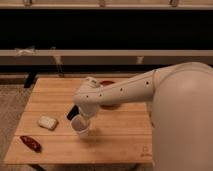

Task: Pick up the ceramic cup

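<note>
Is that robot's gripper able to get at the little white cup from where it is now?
Probably yes. The gripper is right over the ceramic cup on the wooden table, and nothing stands between them.
</note>
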